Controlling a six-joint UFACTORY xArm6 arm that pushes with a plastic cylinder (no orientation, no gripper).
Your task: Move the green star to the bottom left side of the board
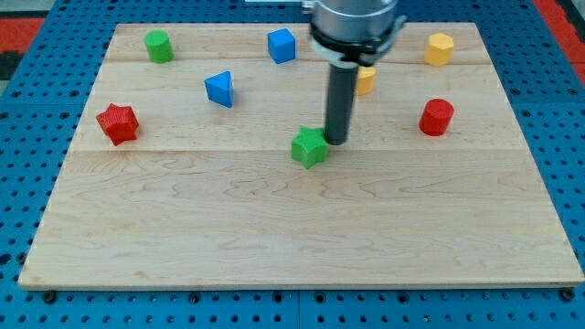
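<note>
The green star (pixel 310 146) lies near the middle of the wooden board (pixel 274 228). My tip (pixel 336 141) rests on the board right against the star's right side, slightly toward the view's top. The dark rod rises from there to the arm's body at the view's top.
A red star (pixel 118 123) lies at the left. A green cylinder (pixel 159 46) is at the top left. A blue triangle (pixel 219 89) and a blue cube (pixel 281 46) lie left of the rod. A yellow block (pixel 365 79) sits behind the rod, a yellow hexagon (pixel 439 48) at the top right, a red cylinder (pixel 437 117) at the right.
</note>
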